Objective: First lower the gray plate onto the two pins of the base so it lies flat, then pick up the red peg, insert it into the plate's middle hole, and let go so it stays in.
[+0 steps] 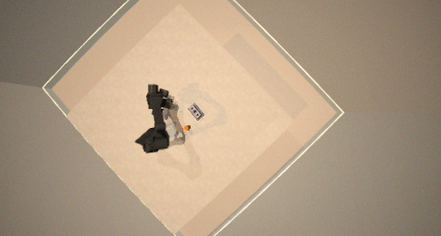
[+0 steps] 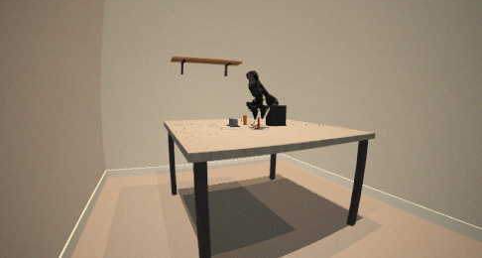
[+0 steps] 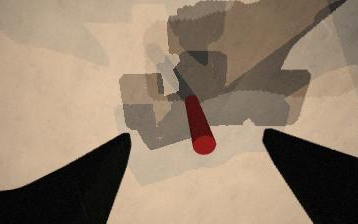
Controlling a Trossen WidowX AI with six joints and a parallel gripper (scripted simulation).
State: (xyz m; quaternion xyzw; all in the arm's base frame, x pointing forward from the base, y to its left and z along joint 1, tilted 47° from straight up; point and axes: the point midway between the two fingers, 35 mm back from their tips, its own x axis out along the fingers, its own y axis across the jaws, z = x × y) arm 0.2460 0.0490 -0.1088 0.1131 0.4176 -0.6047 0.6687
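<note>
The red peg (image 2: 258,123) (image 3: 200,125) stands upright on the table; the arm hides it in the top view. My gripper (image 2: 258,116) (image 3: 197,136) is open and empty, pointing down just above the peg. In the wrist view the peg's top shows between the two fingertips, touching neither. The base with the gray plate (image 1: 196,112) (image 2: 233,122) is a small gray block with dark marks on its top, a short way from the peg. It is too small to tell whether the plate lies fully flat. It is out of the wrist view.
An orange cylinder (image 1: 187,128) (image 2: 245,120) stands on the table (image 2: 278,146) near the base and the peg. A black box (image 2: 276,115) is the foot of the arm. A wooden shelf (image 2: 206,61) hangs on the wall. The arm's shadows fall around the peg.
</note>
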